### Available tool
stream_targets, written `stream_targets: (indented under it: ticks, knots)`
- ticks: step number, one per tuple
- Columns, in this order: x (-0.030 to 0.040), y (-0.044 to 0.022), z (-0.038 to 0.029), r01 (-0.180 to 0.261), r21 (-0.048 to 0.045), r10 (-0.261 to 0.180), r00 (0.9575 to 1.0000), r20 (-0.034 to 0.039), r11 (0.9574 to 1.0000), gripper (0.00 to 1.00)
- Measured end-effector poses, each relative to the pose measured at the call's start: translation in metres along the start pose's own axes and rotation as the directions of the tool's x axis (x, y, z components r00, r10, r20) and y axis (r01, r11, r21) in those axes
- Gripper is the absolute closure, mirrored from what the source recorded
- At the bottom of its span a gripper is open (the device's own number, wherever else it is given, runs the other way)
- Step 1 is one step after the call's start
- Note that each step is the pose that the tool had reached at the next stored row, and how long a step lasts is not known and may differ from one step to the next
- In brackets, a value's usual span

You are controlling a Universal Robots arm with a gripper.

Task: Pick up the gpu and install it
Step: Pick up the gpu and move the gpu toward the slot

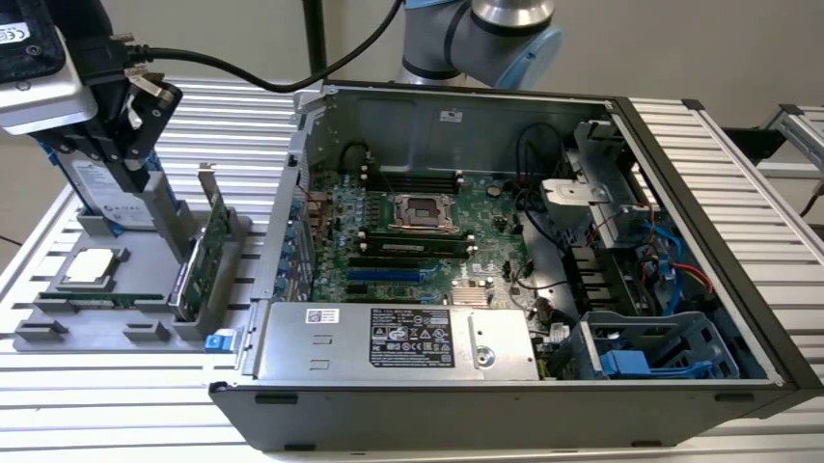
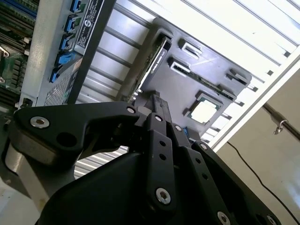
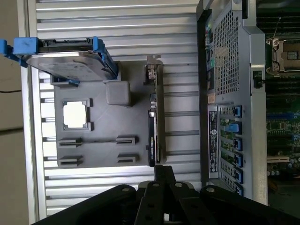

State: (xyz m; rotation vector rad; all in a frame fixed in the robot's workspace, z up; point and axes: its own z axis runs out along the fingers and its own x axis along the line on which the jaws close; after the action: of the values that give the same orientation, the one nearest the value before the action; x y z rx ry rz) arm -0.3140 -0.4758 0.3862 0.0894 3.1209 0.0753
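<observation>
Above the grey tray [image 1: 129, 243], gripper [image 1: 137, 179] hangs with fingers pressed together, nothing held. Gpu [image 1: 204, 253] sits lower and off to one side of it, apart, untouched. It stands on its long edge in the tray's slot, on the tray side nearest the computer case [image 1: 515, 410]. Long axis runs along that tray side. Silver bracket end points toward the tray end where the hard drive [image 1: 96, 188] stands upright. Processor [image 1: 88, 266] lies flat on the tray.

Matt grey plastic holder [image 1: 129, 256], ribbed bare-metal table [image 1: 116, 386], gpu [image 1: 206, 260] bracket shiny metal.
</observation>
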Motion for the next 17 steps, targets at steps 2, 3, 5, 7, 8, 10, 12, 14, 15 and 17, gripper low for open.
stream_targets:
  ticks: [2,3,5,7,8,10,12,14,15,17]
  knots:
    - [0.0,0.0,0.0,0.0,0.0,0.0,1.0,0.0,1.0,0.0]
    - [0.0,0.0,0.0,0.0,0.0,0.0,1.0,0.0,1.0,0.0]
    - [0.0,0.0,0.0,0.0,0.0,0.0,1.0,0.0,1.0,0.0]
    - [0.0,0.0,0.0,0.0,0.0,0.0,1.0,0.0,1.0,0.0]
    - [0.0,0.0,0.0,0.0,-0.0001,0.0,1.0,0.0002,1.0,0.0]
    - [0.0,0.0,0.0,0.0,-0.0013,0.0,1.0,0.0002,1.0,0.0]
    - [0.0,0.0,0.0001,0.0,-0.0012,0.0,1.0,0.0001,1.0,0.0]
    - [0.0,0.0,0.0005,0.0,-0.0012,0.0,1.0,0.0002,1.0,0.0]
    - [0.0,0.0,0.0006,0.0,-0.0013,0.0,1.0,0.0001,1.0,0.0]
    - [0.0,0.0,0.0009,0.0,-0.0013,0.0,1.0,0.0002,1.0,0.0]
